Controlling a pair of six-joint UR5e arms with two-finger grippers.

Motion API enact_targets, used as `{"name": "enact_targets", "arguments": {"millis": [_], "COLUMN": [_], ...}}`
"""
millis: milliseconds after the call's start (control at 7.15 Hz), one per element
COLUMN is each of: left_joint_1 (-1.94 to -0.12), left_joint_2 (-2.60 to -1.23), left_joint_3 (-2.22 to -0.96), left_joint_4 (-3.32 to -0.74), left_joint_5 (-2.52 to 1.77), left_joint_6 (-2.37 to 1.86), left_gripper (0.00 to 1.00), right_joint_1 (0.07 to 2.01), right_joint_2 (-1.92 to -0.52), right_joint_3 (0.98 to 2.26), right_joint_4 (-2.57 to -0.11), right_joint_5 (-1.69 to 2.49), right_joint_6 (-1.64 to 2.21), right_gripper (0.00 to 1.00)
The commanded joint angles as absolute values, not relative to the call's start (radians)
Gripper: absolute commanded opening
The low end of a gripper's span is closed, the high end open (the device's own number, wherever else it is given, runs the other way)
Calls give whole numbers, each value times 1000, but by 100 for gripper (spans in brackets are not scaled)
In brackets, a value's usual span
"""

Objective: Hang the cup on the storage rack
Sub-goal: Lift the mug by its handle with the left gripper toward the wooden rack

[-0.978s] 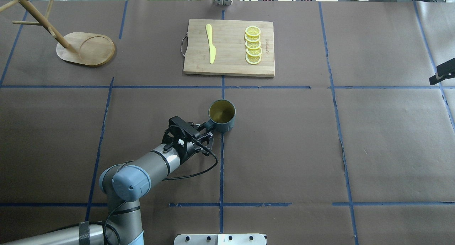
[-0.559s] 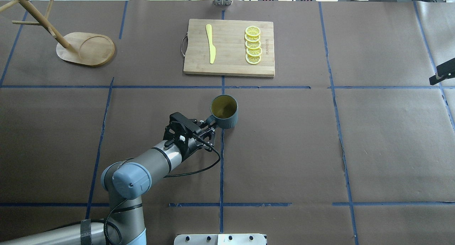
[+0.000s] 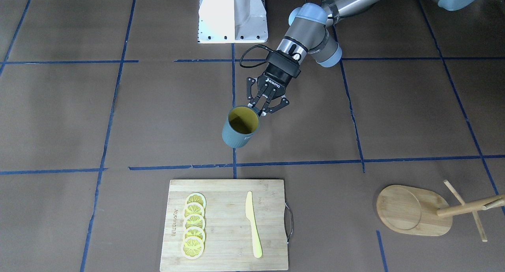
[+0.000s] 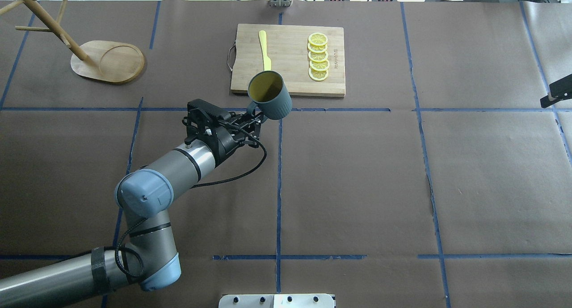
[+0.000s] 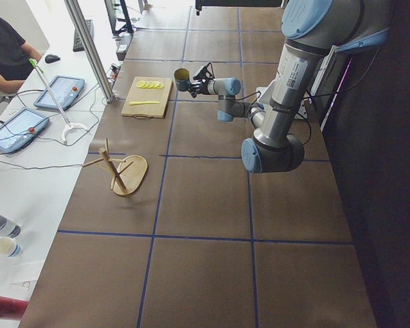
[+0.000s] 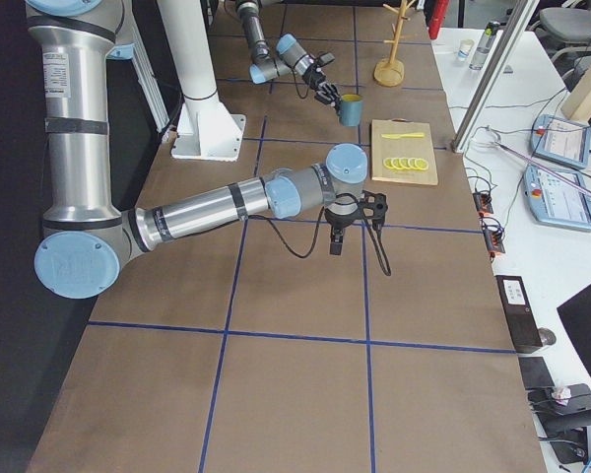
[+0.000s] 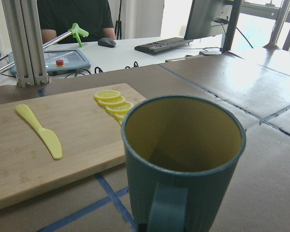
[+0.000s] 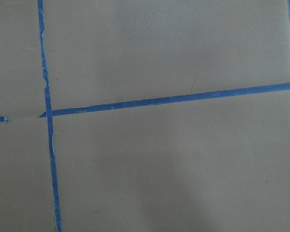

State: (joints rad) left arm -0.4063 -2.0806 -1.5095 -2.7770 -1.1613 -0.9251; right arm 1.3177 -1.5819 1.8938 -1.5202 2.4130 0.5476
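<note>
Carry step, by the look; left gripper [image 4: 255,116] clamped on handle of cup [image 4: 269,95], mouth up, airborne by cutting board [image 4: 290,82]; right gripper [image 6: 336,244] open and empty; next needs swing to storage rack [image 4: 109,63], handle over peg.

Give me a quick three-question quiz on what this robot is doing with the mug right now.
1. True or false: the cup stands on the table.
2. What grips the cup's handle? A) the left arm's fingers B) the right arm's fingers C) a person's hand
3. How many lemon slices lie on the cutting board?
Key: 1 false, it is held clear of the table; 2 A; 3 five.
</note>
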Motion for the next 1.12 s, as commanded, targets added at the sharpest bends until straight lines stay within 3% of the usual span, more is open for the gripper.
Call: {"name": "enact_targets", "arguments": {"millis": [0, 559, 978], "left_joint_1": [-486, -682, -770], "left_joint_2": [-2042, -1964, -1888], "left_joint_3": [-1511, -1502, -1493], "left_joint_4": [-2891, -3046, -3155], "left_joint_5": [-1233, -1310, -1392], "left_joint_6": [-1279, -2144, -2392], "left_gripper": [0, 0, 0], "right_joint_1": [1318, 1318, 1318], "right_joint_2": [-1583, -1578, -1578], "right_joint_3": [1894, 1898, 1902], "right_joint_4": [-1520, -1519, -1519], "right_joint_5": [2413, 2396, 2393], "right_joint_6": [548, 548, 548], "right_gripper": [100, 100, 100]}}
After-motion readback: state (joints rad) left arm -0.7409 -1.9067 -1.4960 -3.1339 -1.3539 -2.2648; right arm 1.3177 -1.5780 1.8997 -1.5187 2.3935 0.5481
